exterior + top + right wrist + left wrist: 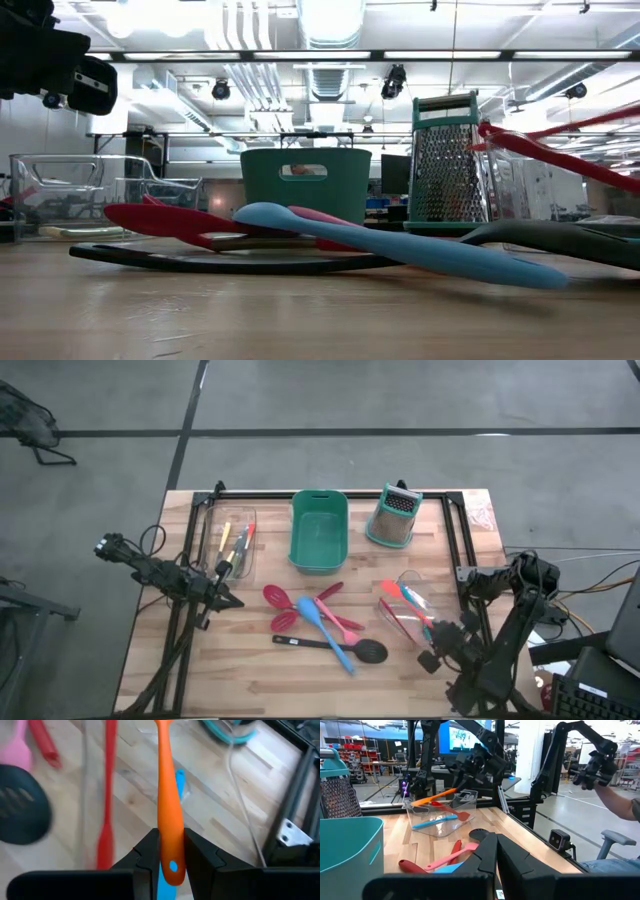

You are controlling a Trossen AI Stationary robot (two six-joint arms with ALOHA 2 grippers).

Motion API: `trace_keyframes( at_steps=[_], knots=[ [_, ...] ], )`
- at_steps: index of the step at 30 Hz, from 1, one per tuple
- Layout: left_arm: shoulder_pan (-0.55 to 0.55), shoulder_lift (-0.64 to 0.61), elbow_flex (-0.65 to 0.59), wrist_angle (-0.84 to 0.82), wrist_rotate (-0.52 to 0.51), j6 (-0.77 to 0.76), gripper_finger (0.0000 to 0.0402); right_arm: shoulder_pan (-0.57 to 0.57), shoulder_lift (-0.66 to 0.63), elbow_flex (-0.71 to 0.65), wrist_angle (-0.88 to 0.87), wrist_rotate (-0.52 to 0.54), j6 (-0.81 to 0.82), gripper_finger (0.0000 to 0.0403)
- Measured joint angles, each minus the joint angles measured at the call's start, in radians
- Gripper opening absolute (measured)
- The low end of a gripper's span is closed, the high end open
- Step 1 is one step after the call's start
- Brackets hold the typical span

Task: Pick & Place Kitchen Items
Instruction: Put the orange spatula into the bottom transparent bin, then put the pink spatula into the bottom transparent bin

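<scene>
Holding an orange utensil (167, 810) by the butt of its handle, my right claw (167, 851) sits at about 4 o'clock on the bench (210, 670), poised over a clear bin (405, 610). Left claw (496, 854) is pinched closed on nothing, parked near 9 o'clock beside a second clear bin (228, 545).

Biggest worry: that clear bin at 4 o'clock. It is light and already carries a red tool and a blue one. If I lower at an angle, the long handle could catch its rim and tip or shove it.

Next: the grip itself. My fingers clamp only the very end of the handle, so the head hangs far out. A quick swing might let it pivot or slip.

Teal bin (319, 530) at 12 o'clock and grater (393, 517) at 1 o'clock stand well apart from my path; low risk, I judge.

Smallest: the loose pile at centre, blue spoon (325, 628) lying across black spoon (335, 647) and pink spatula (342, 622). Crossed handles mean lifting one likely drags a neighbour.
</scene>
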Motion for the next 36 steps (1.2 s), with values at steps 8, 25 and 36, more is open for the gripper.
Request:
trace_keyframes(
  at_steps=[8,25,36],
  knots=[
    [0.0,0.0,0.0,0.0,0.0,0.0,0.0012,0.01,-0.001,-0.096,0.076,-0.17,0.051,0.0075],
    [0.0,0.0,0.0,0.0,0.0,0.0,0.0012,0.009,-0.001,-0.025,0.085,0.018,0.031,0.0184],
    [0.0,0.0,0.0,0.0,0.0,0.0,0.0012,-0.14,0.006,0.09,0.223,0.283,-0.307,0.0196]
  ],
)
